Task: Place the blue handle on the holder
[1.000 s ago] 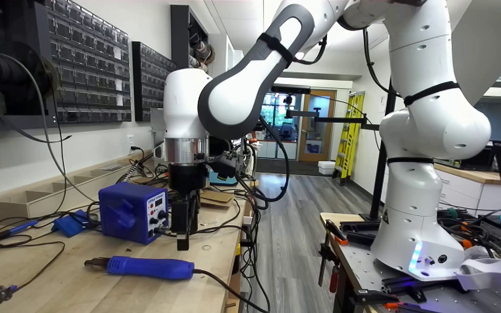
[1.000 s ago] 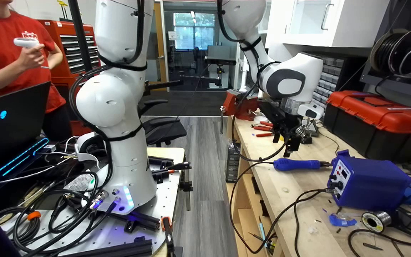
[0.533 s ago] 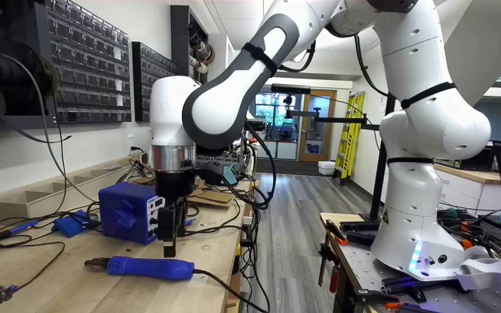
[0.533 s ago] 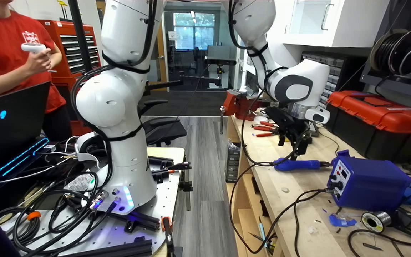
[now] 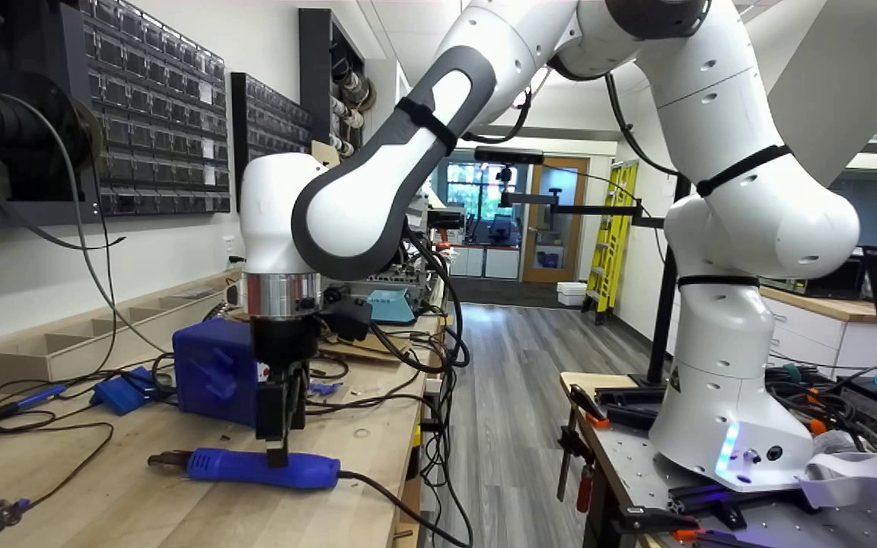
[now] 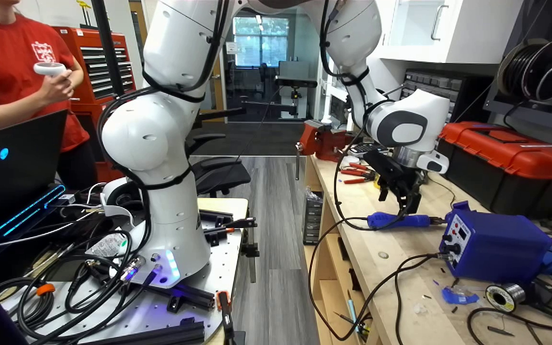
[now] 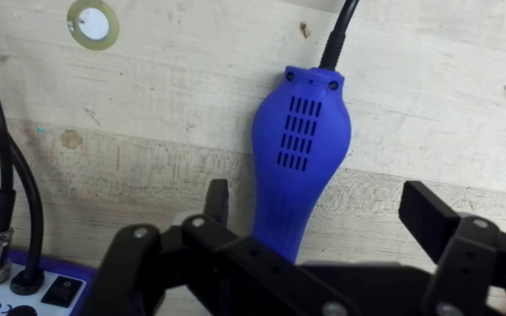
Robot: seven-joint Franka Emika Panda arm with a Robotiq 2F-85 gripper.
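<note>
The blue handle [image 5: 229,466] lies flat on the wooden bench, with a dark nozzle tip at one end and a black cord at the other. It also shows in an exterior view [image 6: 417,220] and in the wrist view [image 7: 299,131]. The holder is the dark-blue box unit [image 5: 214,373], upright behind the handle; it also shows in an exterior view [image 6: 501,244]. My gripper [image 7: 314,193] is open and empty, pointing down over the handle, which shows between its fingers, nearer the left one. The handle's tip end is hidden under the gripper in the wrist view.
A blue soldering iron [image 5: 43,397] and a blue bracket [image 5: 120,392] lie beside the holder among black cables. A red and black toolbox [image 6: 511,167], red pliers [image 6: 355,172] and a solder spool [image 6: 504,297] are on the bench. The bench edge [image 5: 400,472] runs near the cord.
My gripper has come down and moved along the bench to over the blue handle, leftward in an exterior view and rightward in an exterior view. The handle and holder have not moved.
</note>
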